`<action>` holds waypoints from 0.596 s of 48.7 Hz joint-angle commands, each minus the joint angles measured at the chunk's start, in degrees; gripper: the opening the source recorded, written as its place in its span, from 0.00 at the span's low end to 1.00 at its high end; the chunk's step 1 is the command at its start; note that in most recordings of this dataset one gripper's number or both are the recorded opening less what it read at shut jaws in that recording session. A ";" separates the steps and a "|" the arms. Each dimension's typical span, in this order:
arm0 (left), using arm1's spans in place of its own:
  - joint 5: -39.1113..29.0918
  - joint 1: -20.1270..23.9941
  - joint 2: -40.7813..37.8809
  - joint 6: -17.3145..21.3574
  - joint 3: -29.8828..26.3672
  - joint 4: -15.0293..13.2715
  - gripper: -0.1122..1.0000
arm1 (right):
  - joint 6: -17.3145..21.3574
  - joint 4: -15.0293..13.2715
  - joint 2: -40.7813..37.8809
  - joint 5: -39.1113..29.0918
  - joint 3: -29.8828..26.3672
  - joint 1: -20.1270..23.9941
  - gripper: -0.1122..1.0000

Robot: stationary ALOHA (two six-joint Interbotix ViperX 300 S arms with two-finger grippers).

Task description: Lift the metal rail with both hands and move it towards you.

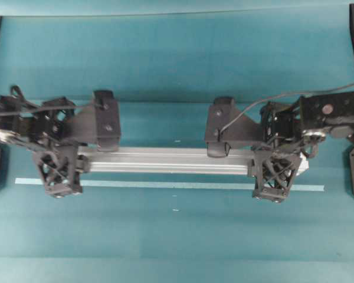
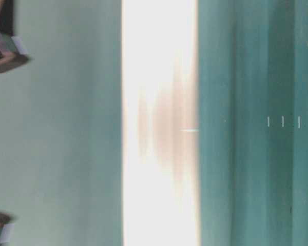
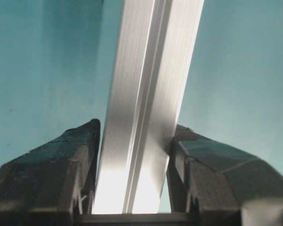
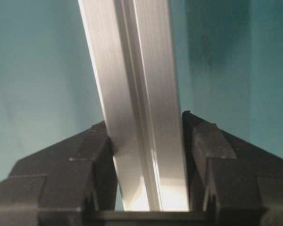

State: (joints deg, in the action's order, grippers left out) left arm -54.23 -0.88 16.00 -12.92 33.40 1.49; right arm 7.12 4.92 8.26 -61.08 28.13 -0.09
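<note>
- Overhead camera looks straight down on the teal table (image 1: 177, 59).
- Table-level view is sideways, glare-washed.
- Both wrist cameras sit close, sharing the metal rail (image 3: 146, 108).

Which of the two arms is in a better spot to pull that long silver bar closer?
Neither alone: the left pincer and right pincer each clamp one end of the long grooved silver aluminium rail, so both should pull together.

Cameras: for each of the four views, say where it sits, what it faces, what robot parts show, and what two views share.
Overhead: above the table, looking down; both arms, left gripper, right gripper on the metal rail.
Table-level: turned sideways, glare; blurred gripper parts at the left edge.
Left wrist: along rail, between fingers.
Right wrist: likewise, fingers.
Wrist views share the rail.
</note>
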 commanded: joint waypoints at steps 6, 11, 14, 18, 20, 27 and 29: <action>5.36 1.05 -2.72 -1.05 1.49 -0.26 0.39 | 0.00 0.18 -1.58 5.63 2.99 -0.18 0.43; 8.17 1.14 -4.48 -1.05 2.72 -0.26 0.39 | -0.70 0.18 -2.37 8.00 4.31 -0.18 0.43; 10.02 1.32 -5.45 -1.23 3.60 -0.26 0.39 | -1.05 0.09 -2.99 9.58 5.01 -0.18 0.43; 11.87 1.49 -6.42 -1.32 4.22 -0.26 0.39 | -1.32 0.18 -3.69 11.51 6.24 -0.18 0.43; 12.74 1.58 -6.86 -1.23 4.57 -0.26 0.39 | -1.32 0.09 -4.22 12.74 6.86 -0.09 0.43; 15.38 2.37 -8.44 -0.97 5.54 -0.26 0.39 | -1.49 0.09 -5.10 15.38 8.00 -0.09 0.43; 16.00 2.72 -8.70 -0.97 5.80 -0.26 0.39 | -1.76 0.09 -5.36 16.26 8.35 -0.18 0.43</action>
State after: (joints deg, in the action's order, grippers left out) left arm -40.17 -0.18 7.21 -12.83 39.55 1.49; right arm 5.27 4.83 3.08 -47.11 36.65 -0.09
